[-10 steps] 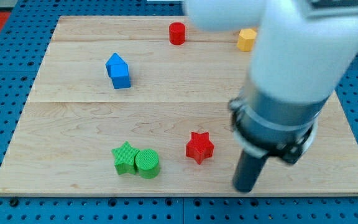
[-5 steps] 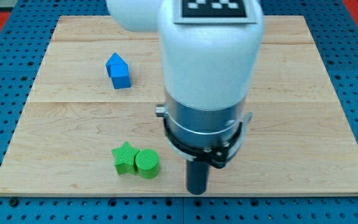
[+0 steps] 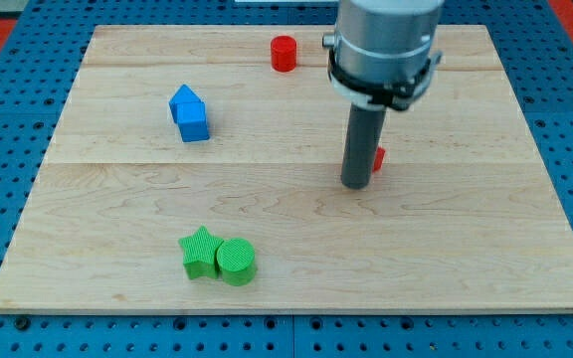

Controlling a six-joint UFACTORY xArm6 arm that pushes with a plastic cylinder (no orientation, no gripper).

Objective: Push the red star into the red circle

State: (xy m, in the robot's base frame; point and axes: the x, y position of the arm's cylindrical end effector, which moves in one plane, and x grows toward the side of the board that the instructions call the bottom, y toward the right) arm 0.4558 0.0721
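My tip (image 3: 356,185), the lower end of a straight dark rod with no jaws to open or close, rests on the pale wooden board (image 3: 117,199) right of centre. The red star block (image 3: 378,158) sits at about one o'clock from it, touching the rod and mostly hidden behind it. The red circle block (image 3: 284,53) stands well apart at eleven o'clock, near the far edge. A blue triangle block (image 3: 189,112) and a blue cube block touch each other at ten o'clock. A green star block (image 3: 200,252) and a green circle block (image 3: 236,263) touch each other at eight o'clock.
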